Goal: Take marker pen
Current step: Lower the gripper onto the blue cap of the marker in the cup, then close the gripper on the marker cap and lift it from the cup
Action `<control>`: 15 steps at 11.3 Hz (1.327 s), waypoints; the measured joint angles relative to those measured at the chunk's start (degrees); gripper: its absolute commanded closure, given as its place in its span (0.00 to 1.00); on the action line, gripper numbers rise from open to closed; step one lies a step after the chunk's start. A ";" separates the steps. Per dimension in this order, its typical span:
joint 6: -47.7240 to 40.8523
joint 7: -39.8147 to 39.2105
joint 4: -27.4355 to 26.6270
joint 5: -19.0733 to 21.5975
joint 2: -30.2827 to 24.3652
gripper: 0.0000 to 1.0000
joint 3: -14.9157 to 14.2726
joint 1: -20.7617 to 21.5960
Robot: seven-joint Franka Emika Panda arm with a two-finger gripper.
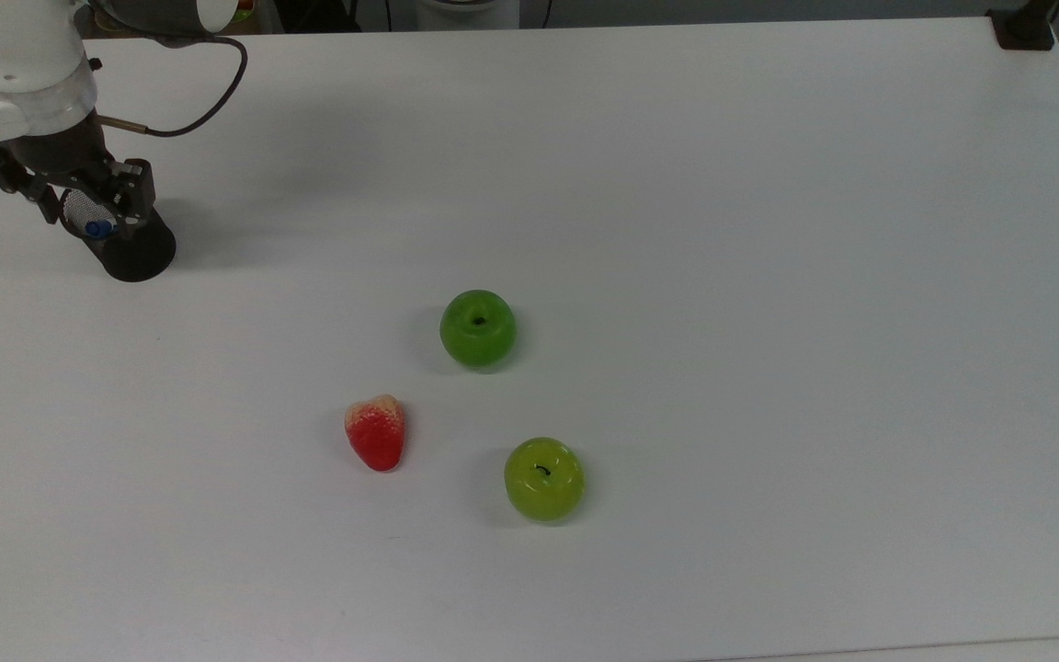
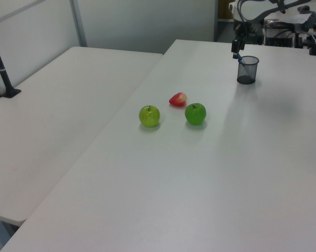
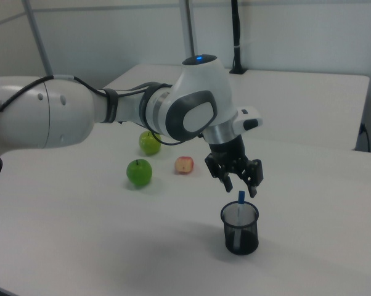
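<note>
Two fingers stand apart just above the blue cap of the marker pen, which leans upright inside a black mesh cup near the bench's corner. Out toward the bench's middle lie a strawberry and two green apples, well apart from the cup.

My arm's shell is glossy white plastic; the cup is black wire mesh; the table is smooth and matt.
</note>
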 measured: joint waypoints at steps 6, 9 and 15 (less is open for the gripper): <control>0.05 -0.05 -0.07 -1.03 0.86 0.78 0.00 0.00; 0.05 -0.07 -0.07 -1.04 1.00 0.86 0.00 0.00; 0.05 -0.07 0.02 -1.04 0.99 0.96 0.00 0.00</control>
